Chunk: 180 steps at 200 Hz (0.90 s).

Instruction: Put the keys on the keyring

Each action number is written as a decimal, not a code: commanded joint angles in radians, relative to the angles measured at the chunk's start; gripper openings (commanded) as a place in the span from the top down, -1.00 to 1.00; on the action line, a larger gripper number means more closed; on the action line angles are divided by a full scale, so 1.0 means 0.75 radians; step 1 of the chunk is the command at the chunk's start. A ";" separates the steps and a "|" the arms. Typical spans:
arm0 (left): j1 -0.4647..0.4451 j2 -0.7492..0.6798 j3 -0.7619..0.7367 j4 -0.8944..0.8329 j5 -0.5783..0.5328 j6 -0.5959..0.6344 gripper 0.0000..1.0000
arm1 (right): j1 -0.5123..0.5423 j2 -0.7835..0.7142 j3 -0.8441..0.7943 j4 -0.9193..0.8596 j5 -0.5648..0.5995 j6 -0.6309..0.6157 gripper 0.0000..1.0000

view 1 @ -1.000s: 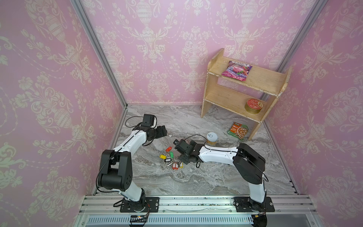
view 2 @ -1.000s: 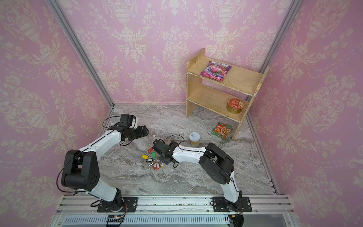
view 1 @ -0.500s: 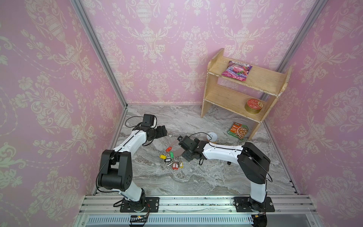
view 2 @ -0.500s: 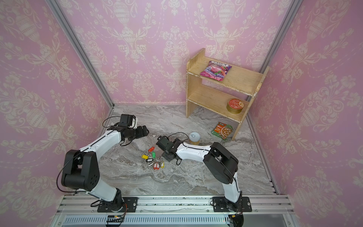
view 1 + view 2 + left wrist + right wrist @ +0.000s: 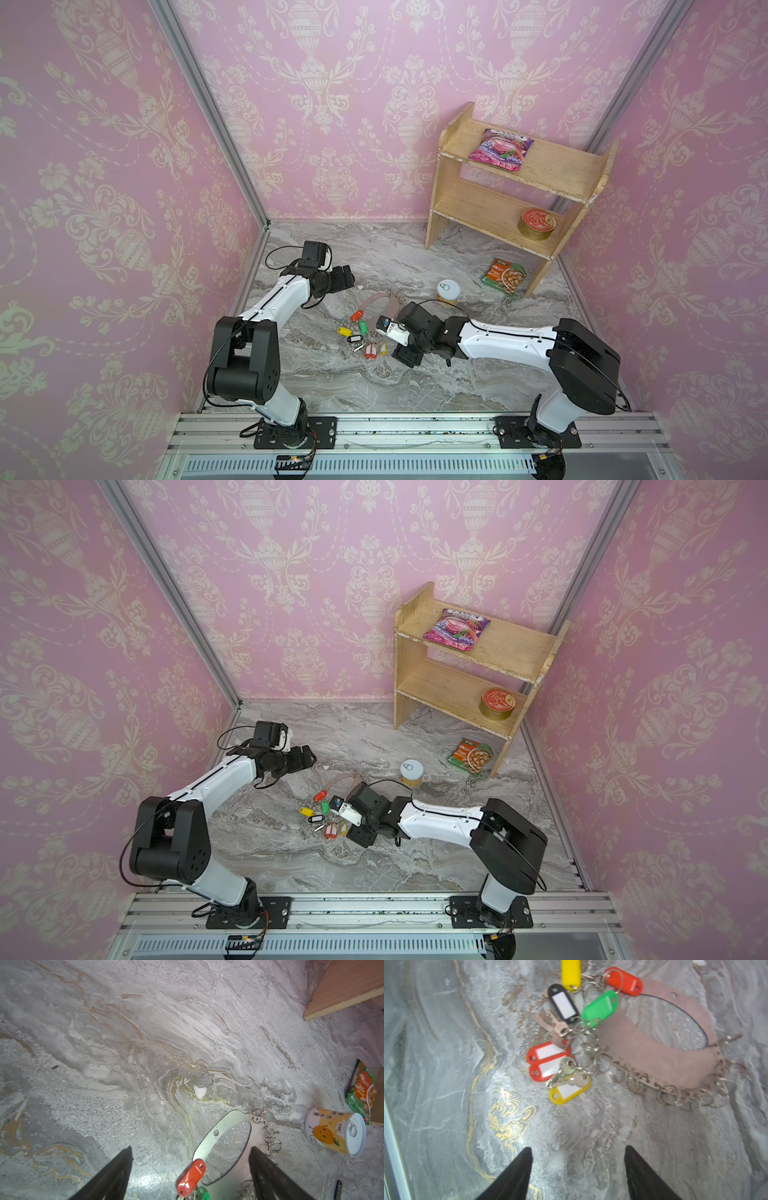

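Keyring flat on the marble, both grippers spread and empty.

We see the keyring (image 5: 654, 1049) lying flat on the marble (image 5: 446, 1064), its long axis running from the cluster of coloured tags (image 5: 600, 1007) toward the can (image 5: 330, 1132), small rings strung along one long edge. The left gripper (image 5: 191, 1148) hangs with its fingers spread wide. The right gripper (image 5: 578, 1148), jaws apart and gripping nothing, hovers just beside the tags. The black key (image 5: 338, 1188) lies apart from the loop near the can; we cannot tell which way it points.
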 commanded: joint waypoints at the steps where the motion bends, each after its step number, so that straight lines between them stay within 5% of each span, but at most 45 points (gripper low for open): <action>1: 0.011 -0.058 -0.018 0.014 0.042 -0.022 -0.80 | -0.007 -0.003 -0.040 0.174 -0.169 -0.060 -0.14; 49: 0.013 -0.066 -0.019 0.021 0.052 -0.024 -0.80 | -0.028 0.017 -0.146 0.478 -0.195 -0.153 0.14; 180: 0.015 -0.073 -0.017 0.008 0.037 -0.004 -0.81 | -0.081 0.215 -0.005 0.466 -0.043 -0.344 0.49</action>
